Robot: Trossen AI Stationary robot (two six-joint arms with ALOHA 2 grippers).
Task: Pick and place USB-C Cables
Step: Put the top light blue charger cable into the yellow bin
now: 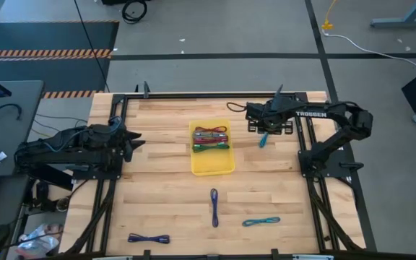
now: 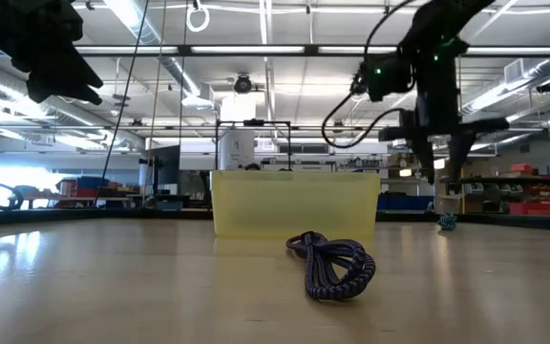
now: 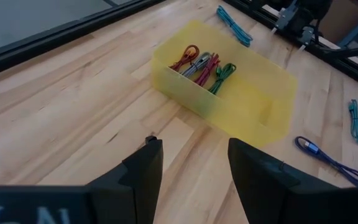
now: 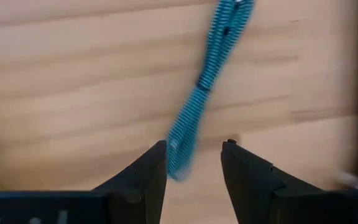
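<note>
Right gripper [image 4: 193, 163] spread open over teal cable [image 4: 207, 81]; left gripper [image 3: 193, 163] open, idle.

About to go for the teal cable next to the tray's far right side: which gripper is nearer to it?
Right. The right gripper hovers directly above the teal cable, fingers open with its end between them. The left gripper waits open across the yellow tray, well off to the left.

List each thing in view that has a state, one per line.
left gripper: open, empty, waiting left of the tray.
right gripper: open, above one end of the teal cable.
teal cable: lying loose on the table, ungripped.
yellow tray: holds several cables at its far end.
purple cable: on the table, outside the tray.
</note>
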